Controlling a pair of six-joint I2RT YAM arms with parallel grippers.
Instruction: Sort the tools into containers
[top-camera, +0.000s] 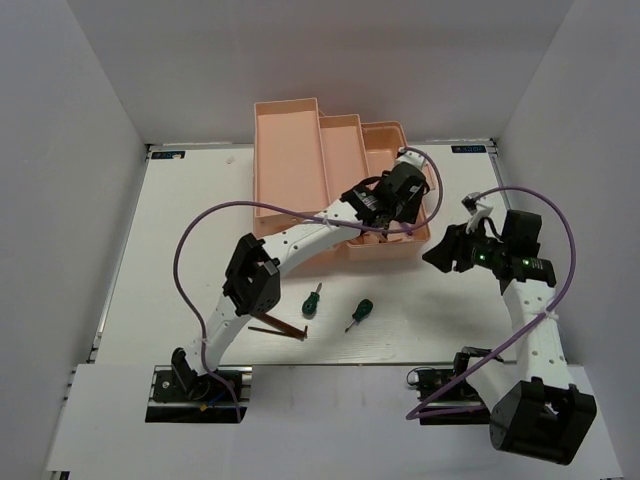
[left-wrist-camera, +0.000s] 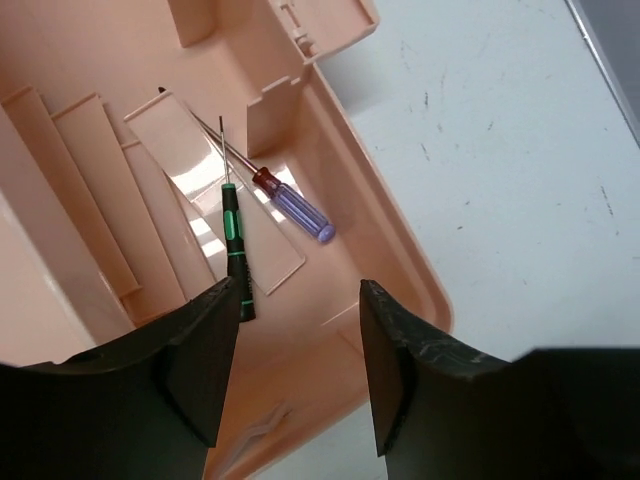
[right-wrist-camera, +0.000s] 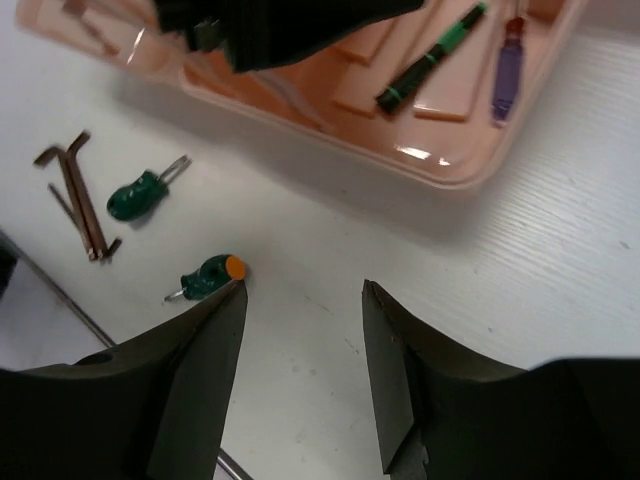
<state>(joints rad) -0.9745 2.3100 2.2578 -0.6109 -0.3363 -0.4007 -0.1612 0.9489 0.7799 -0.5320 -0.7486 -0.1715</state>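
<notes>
Dark-handled precision screwdriver (left-wrist-camera: 235, 250) and blue-handled screwdriver (left-wrist-camera: 300, 212) lie together inside the toolbox (left-wrist-camera: 420, 290); green-handled screwdrivers (top-camera: 312, 299) and hex keys (top-camera: 285, 331) lie on the table (top-camera: 450, 320) (near the left arm). Left gripper (left-wrist-camera: 298, 290) and right gripper (right-wrist-camera: 303, 290) gape empty.

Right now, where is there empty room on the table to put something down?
Free: the white table left of the salmon-pink plastic toolbox, and the far right corner beside it. Crowded: in front of the toolbox, where green-handled screwdrivers and brown L-shaped hex keys lie.
</notes>
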